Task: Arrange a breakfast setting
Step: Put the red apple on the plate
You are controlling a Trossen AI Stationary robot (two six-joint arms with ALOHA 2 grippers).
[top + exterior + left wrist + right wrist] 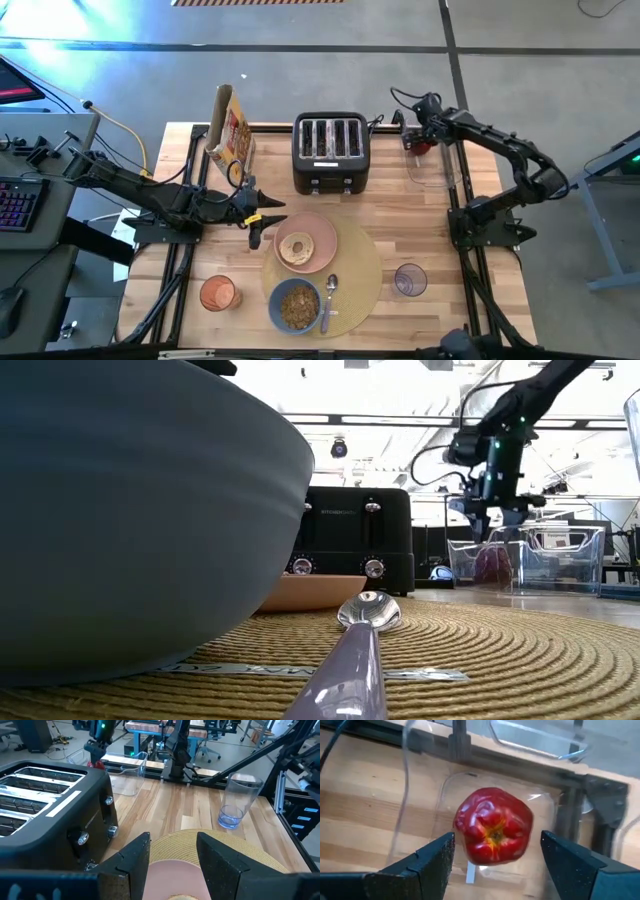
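Right arm stretches to the far right corner, wrist bent down, right gripper [495, 857] pointing straight down with fingers spread wide and nothing between them. Left arm is raised over the left side, left gripper [172, 862] level, fingers partly apart, empty.

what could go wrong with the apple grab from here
The right claw hangs open above the red apple, which sits in a clear bin. The round apple could roll or slip out as the fingers close. The bin's walls are close by, so a finger might catch one and drag the bin. The left claw waits by the pink plate.
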